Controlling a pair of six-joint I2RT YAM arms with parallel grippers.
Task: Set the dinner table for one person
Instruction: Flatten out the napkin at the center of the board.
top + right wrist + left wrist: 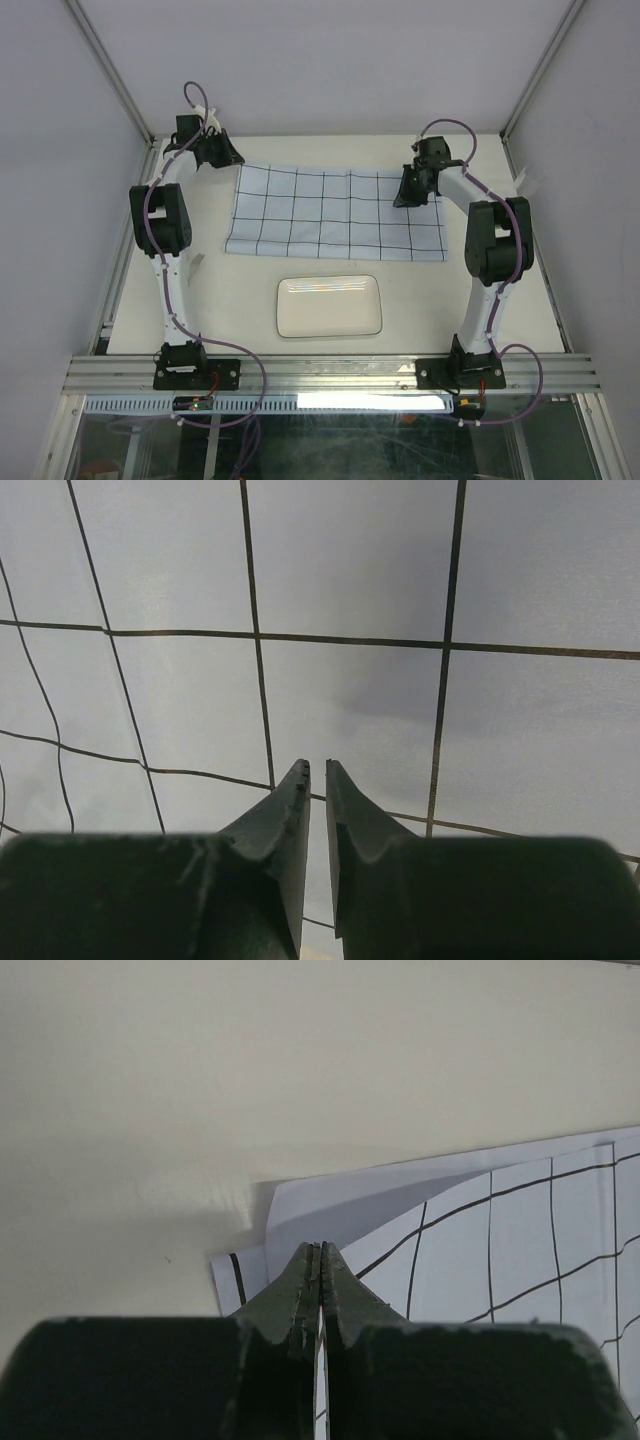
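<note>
Left claw (320,1252): fingers pressed tight together on the corner of the cloth (520,1240). A thin pale sliver shows in the seam between them. Just beyond the tips the corner is folded over itself, plain underside up, and it throws a shadow on the bench (250,1080), which fills the upper and left part of the wrist view.

Right claw (317,770): fingers close but not touching, with a slim gap all the way down. The tips point at the cloth, which fills the whole wrist view in pale blue-grey with dark grid lines. Cannot tell whether any cloth is caught in the gap.

Overhead view: left claw at the upper left corner of the cloth, right claw on the cloth near its upper right corner. The cloth lies spread across the middle of the frame, long side left to right, with its edges slightly wavy.

Plate (328,305): white, rectangular with rounded corners, lower centre of the frame. It sits below the cloth and apart from it.

The bench is the large cream top under everything. It runs from the metal rail (330,372) at the bottom of the frame to the grey walls at the top.
</note>
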